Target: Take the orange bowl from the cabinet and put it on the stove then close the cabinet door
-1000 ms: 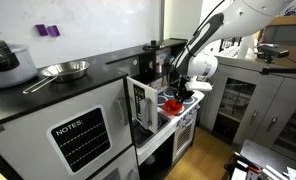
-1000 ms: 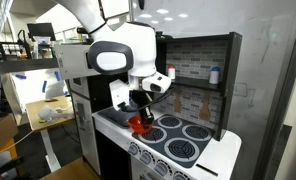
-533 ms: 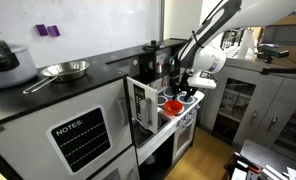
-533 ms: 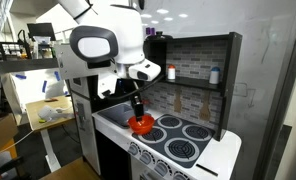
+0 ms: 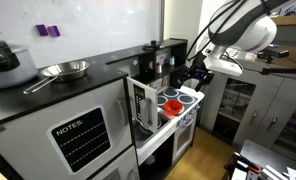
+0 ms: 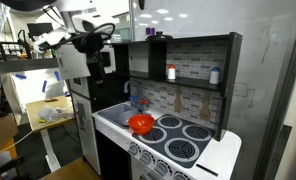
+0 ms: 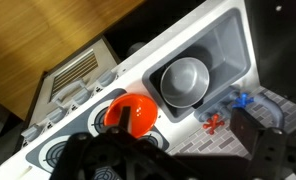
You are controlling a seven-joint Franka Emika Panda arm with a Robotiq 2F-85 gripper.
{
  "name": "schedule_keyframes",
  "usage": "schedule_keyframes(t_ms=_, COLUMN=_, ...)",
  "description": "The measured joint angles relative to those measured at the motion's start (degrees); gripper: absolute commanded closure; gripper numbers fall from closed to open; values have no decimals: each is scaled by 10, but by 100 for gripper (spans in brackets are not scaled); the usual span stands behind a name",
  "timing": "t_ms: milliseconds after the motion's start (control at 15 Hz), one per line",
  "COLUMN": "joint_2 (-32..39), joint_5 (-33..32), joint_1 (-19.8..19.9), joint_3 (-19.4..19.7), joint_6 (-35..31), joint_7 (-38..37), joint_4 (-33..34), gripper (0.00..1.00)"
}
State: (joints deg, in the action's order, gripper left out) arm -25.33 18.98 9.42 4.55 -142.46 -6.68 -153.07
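Overall, shows a white toy kitchen in a workroom, with a robot arm above it.

In an exterior view, shows the bowl [image 5: 173, 104] sitting upright on a front burner of the stove [image 5: 192, 99], touched by nothing. Shows the door [image 5: 140, 103] standing open just beside the stove, dark-panelled face toward the camera, with the dark cabinet [image 5: 157, 112] between door and stove. Places the gripper [image 5: 196, 72] high over the stove's back edge, well clear of the bowl, on the end of a white arm [image 5: 238, 35] entering from the upper right. Gives no clear look at the jaw gap from this angle. Takes in also a steel unit [image 5: 80, 138] marked "NOTES", and a pan [image 5: 64, 70] on the dark counter above it.

In an exterior view facing the stove's front, shows the bowl [image 6: 141, 123] on a front burner of the stove [image 6: 183, 135], whose dark burners carry pale rings. Places the gripper [image 6: 91, 38] far up at the upper left, well apart from the bowl, too dark and small to read. Shows a dark shelf [image 6: 188, 60] over the back of the stove.

From the wrist, looks down on the bowl [image 7: 133, 113], rim up, just beside the sink [image 7: 233, 45], which holds a grey bowl [image 7: 185, 80]. Shows the gripper [image 7: 173, 150] along the bottom edge, its dark fingers [image 7: 263, 150] spread wide with nothing held between them.
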Motion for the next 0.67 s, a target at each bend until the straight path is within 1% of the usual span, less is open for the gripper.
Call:
schedule_keyframes(t_ms=133, joint_2=-75, joint_5=-5, joint_1=-9, joint_3=-8, joint_6=42, joint_7=-33, joint_4=-14, gripper=0)
schedule_keyframes(t_ms=333, joint_2=-168, joint_5=-5, joint_1=-31, joint_3=-23, joint_6=84, joint_7=-63, joint_4=-13, gripper=0)
schedule_keyframes(t_ms=533, joint_2=-232, joint_5=-5, joint_1=-62, joint_3=-38, joint_6=123, joint_7=-68, joint_4=6, gripper=0)
schedule_keyframes(t_ms=667, joint_2=-256, joint_5=-5, joint_1=-83, joint_3=-49, joint_6=152, joint_7=-67, joint_4=28, gripper=0)
